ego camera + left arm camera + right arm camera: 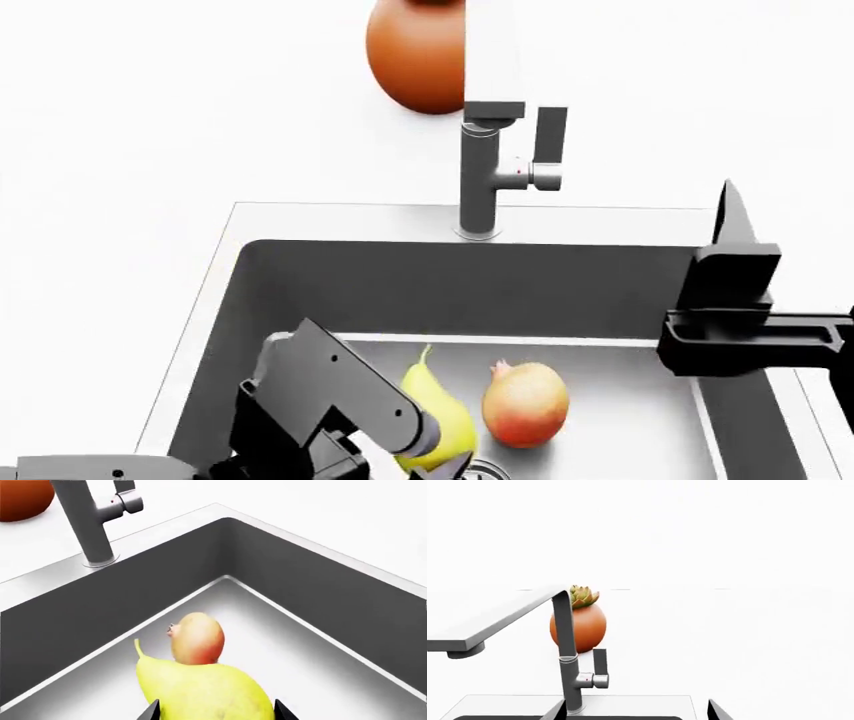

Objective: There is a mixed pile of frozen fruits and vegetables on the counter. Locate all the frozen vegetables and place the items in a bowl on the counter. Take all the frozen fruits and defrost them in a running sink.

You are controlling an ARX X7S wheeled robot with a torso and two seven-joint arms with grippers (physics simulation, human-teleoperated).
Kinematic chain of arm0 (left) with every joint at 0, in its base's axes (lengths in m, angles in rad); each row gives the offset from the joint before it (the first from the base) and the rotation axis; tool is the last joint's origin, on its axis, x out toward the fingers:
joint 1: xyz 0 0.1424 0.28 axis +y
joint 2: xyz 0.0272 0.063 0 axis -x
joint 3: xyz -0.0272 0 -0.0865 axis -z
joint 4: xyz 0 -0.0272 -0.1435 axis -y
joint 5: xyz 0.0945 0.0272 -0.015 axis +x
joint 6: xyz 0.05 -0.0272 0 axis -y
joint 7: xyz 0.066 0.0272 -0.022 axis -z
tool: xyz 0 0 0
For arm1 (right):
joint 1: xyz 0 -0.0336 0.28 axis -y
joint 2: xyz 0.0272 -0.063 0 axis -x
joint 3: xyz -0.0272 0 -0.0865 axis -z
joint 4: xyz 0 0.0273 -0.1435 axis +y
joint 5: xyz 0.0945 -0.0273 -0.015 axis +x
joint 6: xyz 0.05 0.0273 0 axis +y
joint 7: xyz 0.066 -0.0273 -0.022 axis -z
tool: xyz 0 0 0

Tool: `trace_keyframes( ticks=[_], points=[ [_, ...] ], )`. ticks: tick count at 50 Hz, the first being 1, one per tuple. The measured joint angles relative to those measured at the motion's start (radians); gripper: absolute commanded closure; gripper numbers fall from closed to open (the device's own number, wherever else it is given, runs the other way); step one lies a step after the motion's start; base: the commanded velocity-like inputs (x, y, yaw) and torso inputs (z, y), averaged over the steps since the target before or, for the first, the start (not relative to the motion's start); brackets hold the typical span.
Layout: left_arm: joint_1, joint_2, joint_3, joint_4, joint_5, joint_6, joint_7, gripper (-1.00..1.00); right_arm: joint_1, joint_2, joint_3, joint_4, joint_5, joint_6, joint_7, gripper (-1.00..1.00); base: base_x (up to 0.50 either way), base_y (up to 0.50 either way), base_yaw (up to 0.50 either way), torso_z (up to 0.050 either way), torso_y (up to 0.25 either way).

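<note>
**Pear over the sink, release pending; tap not running**

Pear (203,690) sits between the two dark fingers of the left gripper (217,711), low inside the sink (320,610). From the wrist view the fingers stand at either flank of the pear and it looks clamped, though actual contact is out of frame. Stem points toward the back wall. Pomegranate (525,403) lies on the basin floor, just beside the pear in the head view; touching or not, cannot tell. Drain rim shows at the bottom edge near the pear.

Faucet (491,150) stands upright behind the basin, lever (599,666) to one side. No water visible. Right gripper (637,711) hangs above the front of the sink facing the faucet, fingers apart, nothing between them. An orange pot with a succulent (579,620) sits on the counter (120,150) behind the faucet.

Risks, as I judge them:
- Letting go from height: the pear may roll or bump the pomegranate. Both are round; the basin walls should contain them.
- Left arm pulling up and back could clip the spout overhead.
- Right gripper reaching for the lever may miss or strike the upright column, the lever being slim and tucked close to it.
- Fruit in the basin without water leaves the defrosting undone.
</note>
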Motion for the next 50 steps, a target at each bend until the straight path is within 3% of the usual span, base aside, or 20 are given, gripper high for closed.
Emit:
trace_keyframes(
  ticks=[19, 20, 32, 50],
  points=[
    [0.014, 0.044, 0.132, -0.234, 0.143, 0.075, 0.129, 1.0, -0.062, 0.009, 0.048, -0.003, -0.005, -0.012, -0.016, -1.0, 0.0, 0.0, 0.0, 0.0, 0.0],
    [0.014, 0.045, 0.135, -0.241, 0.146, 0.077, 0.132, -1.0, -0.066, 0.009, 0.05, -0.004, -0.006, -0.013, -0.017, -1.0, 0.0, 0.0, 0.0, 0.0, 0.0],
    [0.005, 0.045, 0.129, -0.253, 0.127, 0.069, 0.115, -1.0, -0.1, 0.007, 0.065, -0.007, -0.017, -0.017, -0.027, -1.0, 0.0, 0.0, 0.0, 0.0, 0.0],
    [-0.047, -0.024, -0.046, 0.027, -0.076, -0.024, -0.085, -1.0, -0.131, -0.008, 0.08, -0.012, -0.026, -0.029, -0.053, -1.0, 0.0, 0.0, 0.0, 0.0, 0.001]
  ],
)
